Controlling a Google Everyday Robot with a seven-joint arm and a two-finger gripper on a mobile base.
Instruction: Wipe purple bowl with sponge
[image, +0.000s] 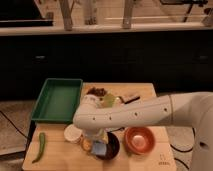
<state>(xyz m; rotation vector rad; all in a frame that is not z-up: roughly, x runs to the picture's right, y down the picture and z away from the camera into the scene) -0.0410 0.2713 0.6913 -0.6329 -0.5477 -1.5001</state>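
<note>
Gripper (96, 141) over sponge (98, 149) at the purple bowl's (112, 146) left rim.
Jaws hidden, cannot tell their state. Best to press the sponge flat inside and sweep round, clear of the orange bowl (138, 140) just right of the purple bowl.

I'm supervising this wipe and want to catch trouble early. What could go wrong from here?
1. The purple bowl sits loose near the front edge of the table. With the end effector over its left rim at the sponge, sideways pressure might slide or tip it.
2. The white cup and orange bowl stand close on either side, so a wide stroke could knock one.
</note>
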